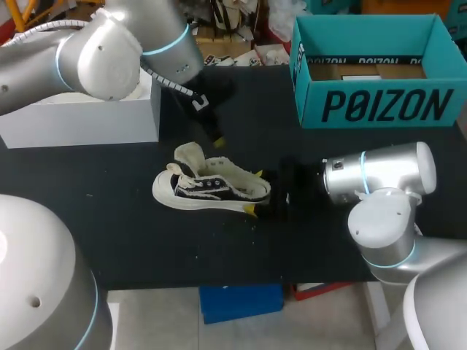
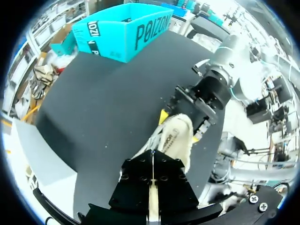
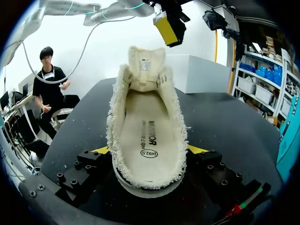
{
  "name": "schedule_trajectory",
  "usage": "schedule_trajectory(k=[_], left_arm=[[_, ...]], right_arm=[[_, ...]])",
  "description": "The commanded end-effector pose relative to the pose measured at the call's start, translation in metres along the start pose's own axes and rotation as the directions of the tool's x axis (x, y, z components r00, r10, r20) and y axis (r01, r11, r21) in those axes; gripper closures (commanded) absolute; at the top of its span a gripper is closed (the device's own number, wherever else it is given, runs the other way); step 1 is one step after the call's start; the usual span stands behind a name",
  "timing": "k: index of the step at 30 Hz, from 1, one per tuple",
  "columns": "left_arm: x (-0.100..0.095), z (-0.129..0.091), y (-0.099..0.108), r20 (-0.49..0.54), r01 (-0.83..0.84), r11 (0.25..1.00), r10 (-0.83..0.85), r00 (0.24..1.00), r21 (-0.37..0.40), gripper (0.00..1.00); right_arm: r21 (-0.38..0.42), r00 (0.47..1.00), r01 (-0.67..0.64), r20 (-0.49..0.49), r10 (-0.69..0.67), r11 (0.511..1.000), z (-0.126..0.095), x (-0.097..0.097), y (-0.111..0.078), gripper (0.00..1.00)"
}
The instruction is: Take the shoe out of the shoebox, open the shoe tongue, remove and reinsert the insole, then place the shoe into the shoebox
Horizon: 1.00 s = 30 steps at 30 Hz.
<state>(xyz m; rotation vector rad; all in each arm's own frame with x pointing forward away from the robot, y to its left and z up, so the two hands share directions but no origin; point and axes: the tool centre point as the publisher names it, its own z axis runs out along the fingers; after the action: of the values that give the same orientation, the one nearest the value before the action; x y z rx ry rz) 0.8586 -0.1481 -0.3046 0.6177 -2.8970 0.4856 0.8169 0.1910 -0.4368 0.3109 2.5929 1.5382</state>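
Right claw clamps the heel end of the shoe, one yellow tip on each side. The shoe rests mid-tabletop, well apart from the teal shoebox, with the tongue folded back and the insole showing inside. Left claw hangs near the tongue, fingers pressed together, holding nothing.

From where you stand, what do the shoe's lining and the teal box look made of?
The shoe lining looks like cream fleece or shearling, matte: shaggy tufts fringe its opening. The teal box is probably matte cardboard: flat folded walls, brown inside.
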Motion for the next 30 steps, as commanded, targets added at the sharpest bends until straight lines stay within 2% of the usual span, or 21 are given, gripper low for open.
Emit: schedule_trajectory(k=[1, 8, 12, 16, 21, 27, 30], left_arm=[[-0.010, 0.002, -0.015, -0.225, -0.294, 0.937, 0.250, 0.942, -0.188, 1.00], [-0.010, 0.002, -0.015, -0.225, -0.294, 0.937, 0.250, 0.942, -0.188, 1.00], [-0.004, -0.004, -0.010, -0.168, -0.391, 0.894, 0.360, 0.918, -0.220, 1.00], [-0.001, -0.013, -0.005, -0.145, -0.419, 0.883, 0.395, 0.907, -0.210, 1.00], [0.008, -0.017, 0.006, -0.154, -0.441, 0.883, 0.418, 0.895, -0.164, 1.00], [0.013, -0.007, 0.016, -0.205, -0.462, 0.882, 0.437, 0.876, -0.094, 1.00], [0.015, -0.002, 0.016, -0.194, -0.480, 0.864, 0.450, 0.872, -0.151, 1.00]], right_arm=[[0.002, 1.000, -0.001, 0.001, 0.001, 1.000, 0.003, 0.000, -0.002, 1.00], [0.002, 1.000, -0.001, 0.001, 0.001, 1.000, 0.003, 0.000, -0.002, 1.00], [0.002, 1.000, -0.001, 0.001, 0.001, 1.000, 0.003, 0.000, -0.002, 1.00], [0.002, 1.000, -0.001, 0.001, 0.001, 1.000, 0.003, 0.000, -0.002, 1.00], [0.002, 1.000, -0.001, 0.001, 0.001, 1.000, 0.003, 0.000, -0.002, 1.00], [0.002, 1.000, -0.001, 0.001, 0.001, 1.000, 0.003, 0.000, -0.002, 1.00], [0.002, 1.000, -0.001, 0.001, 0.001, 1.000, 0.003, 0.000, -0.002, 1.00]])
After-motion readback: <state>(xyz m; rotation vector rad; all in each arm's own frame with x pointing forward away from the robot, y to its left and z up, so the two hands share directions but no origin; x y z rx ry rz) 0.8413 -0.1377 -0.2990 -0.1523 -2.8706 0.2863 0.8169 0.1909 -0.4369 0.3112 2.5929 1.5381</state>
